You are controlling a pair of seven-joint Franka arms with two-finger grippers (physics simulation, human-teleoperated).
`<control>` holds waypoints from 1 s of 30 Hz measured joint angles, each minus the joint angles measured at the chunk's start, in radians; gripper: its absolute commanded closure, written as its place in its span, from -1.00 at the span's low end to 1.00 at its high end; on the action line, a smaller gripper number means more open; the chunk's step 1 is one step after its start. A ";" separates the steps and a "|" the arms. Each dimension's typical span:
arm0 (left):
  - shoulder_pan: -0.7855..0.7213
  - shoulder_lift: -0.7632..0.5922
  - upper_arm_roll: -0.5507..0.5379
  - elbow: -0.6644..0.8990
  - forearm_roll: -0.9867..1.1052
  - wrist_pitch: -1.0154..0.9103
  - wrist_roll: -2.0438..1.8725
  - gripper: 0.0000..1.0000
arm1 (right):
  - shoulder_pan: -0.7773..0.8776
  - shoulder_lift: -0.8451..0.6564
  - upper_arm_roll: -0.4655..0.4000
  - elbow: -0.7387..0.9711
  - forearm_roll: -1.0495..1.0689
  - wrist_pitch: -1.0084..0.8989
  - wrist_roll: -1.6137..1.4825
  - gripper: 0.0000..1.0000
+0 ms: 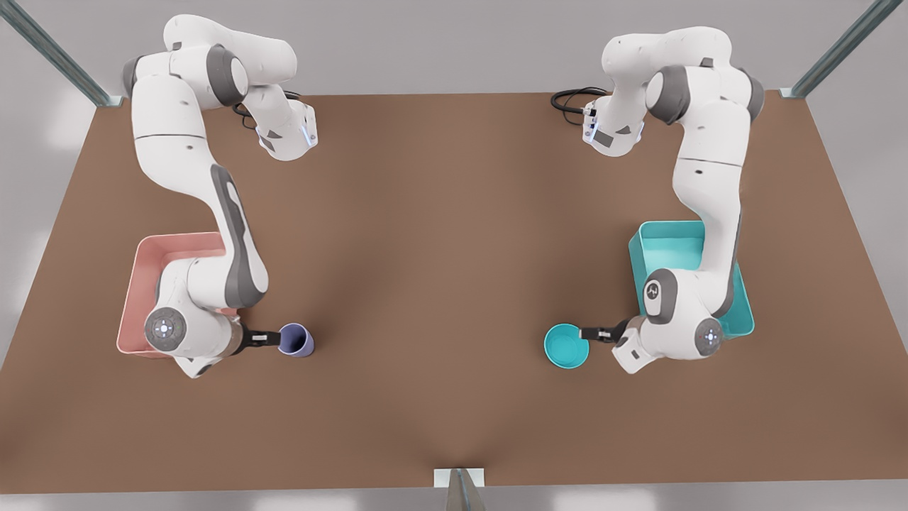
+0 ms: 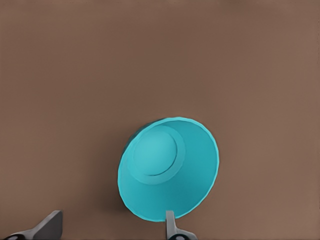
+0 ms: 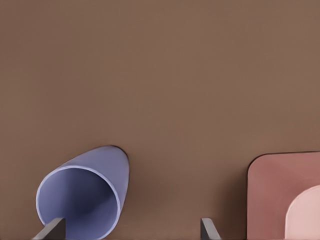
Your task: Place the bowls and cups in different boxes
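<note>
Your brown desk (image 1: 440, 284) carries a pink box (image 1: 145, 284) at the front view's left and a teal box (image 1: 667, 248) at its right. There the right claw (image 1: 272, 338) meets the lavender cup (image 1: 296, 340), the left claw (image 1: 591, 333) the teal bowl (image 1: 566, 345).

In the left wrist view, wide fingers (image 2: 171, 227) straddle the bowl's (image 2: 170, 170) rim.

In the right wrist view, wide fingers (image 3: 52, 229) stand at the cup (image 3: 82, 197), near the pink box (image 3: 285, 185).
</note>
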 measured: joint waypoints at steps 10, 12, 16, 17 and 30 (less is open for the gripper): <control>-0.025 0.022 -0.003 -0.070 -0.033 0.174 0.061 0.57 | 0.012 0.081 -0.001 -0.044 0.002 0.054 0.017 -1.00; -0.025 0.023 -0.003 -0.067 -0.036 0.181 0.069 0.57 | 0.009 0.104 0.000 -0.043 0.003 0.062 0.020 -0.89; -0.030 0.024 0.001 -0.058 -0.032 0.184 0.078 0.57 | 0.007 0.115 0.000 -0.036 0.011 0.070 0.020 0.57; -0.032 0.020 0.010 -0.048 -0.031 0.172 0.079 0.57 | 0.007 0.114 0.001 -0.033 0.017 0.071 0.018 0.57; 0.097 -0.469 0.311 -0.342 0.346 -0.244 -0.023 0.57 | -0.182 -0.210 -0.008 -0.120 -0.046 -0.111 -0.116 0.57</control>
